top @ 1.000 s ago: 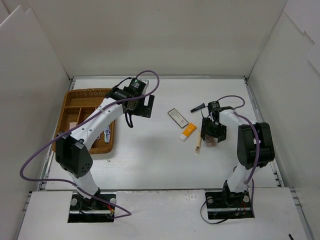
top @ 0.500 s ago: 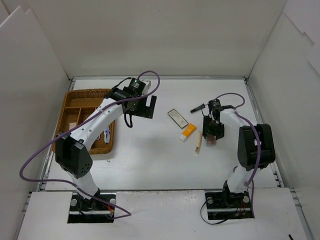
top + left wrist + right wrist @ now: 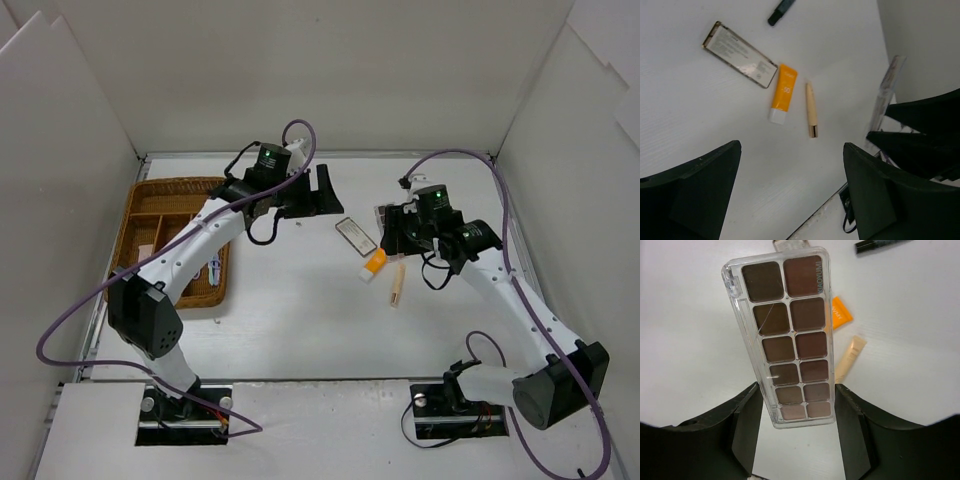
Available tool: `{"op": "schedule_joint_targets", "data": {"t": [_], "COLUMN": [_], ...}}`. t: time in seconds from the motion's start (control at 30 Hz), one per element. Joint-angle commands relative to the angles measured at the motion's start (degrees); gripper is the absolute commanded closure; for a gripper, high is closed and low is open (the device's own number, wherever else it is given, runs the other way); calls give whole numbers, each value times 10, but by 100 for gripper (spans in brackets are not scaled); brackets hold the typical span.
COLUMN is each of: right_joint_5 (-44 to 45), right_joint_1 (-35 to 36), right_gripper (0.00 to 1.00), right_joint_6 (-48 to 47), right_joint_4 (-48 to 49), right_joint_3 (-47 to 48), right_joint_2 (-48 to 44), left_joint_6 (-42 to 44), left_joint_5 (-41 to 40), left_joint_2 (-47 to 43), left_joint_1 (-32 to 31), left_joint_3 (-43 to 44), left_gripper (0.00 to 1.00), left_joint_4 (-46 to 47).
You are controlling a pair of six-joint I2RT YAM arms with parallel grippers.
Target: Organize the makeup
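From above, few pieces sit in the left tray (image 3: 175,183), with flat case, tube (image 3: 375,264) and stick (image 3: 397,283) loose on the desk (image 3: 300,310); left wrist: my left jaws open, empty over them; right wrist: my right jaws grip the palette (image 3: 787,335) aloft.

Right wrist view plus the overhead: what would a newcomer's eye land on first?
The long brown eyeshadow palette in its clear case, clamped in the right gripper. Next, the orange tube and the beige stick lying side by side in the middle of the white table, and the brown wicker divided tray at far left.
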Motion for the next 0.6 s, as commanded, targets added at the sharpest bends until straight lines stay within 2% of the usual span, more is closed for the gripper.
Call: {"op": "schedule_joint_targets", "data": {"t": [0.0, 0.2, 0.57], "right_joint_5": [-22, -15, -18], "right_joint_1": [27, 66, 82], "right_gripper": [99, 98, 97], "right_joint_6": [9, 20, 37], "right_joint_4": [-1, 6, 19], "right_joint_3": [22, 29, 36], "right_joint_2": [-12, -21, -20], "left_joint_6": [-72, -116, -138], "left_joint_5": [59, 68, 71], "left_joint_2": [-32, -28, -14], "left_joint_1": [-14, -43, -86], "left_joint_3": [3, -12, -26], "left_gripper": [23, 28, 41], "left_joint_4": [113, 189, 209]}}
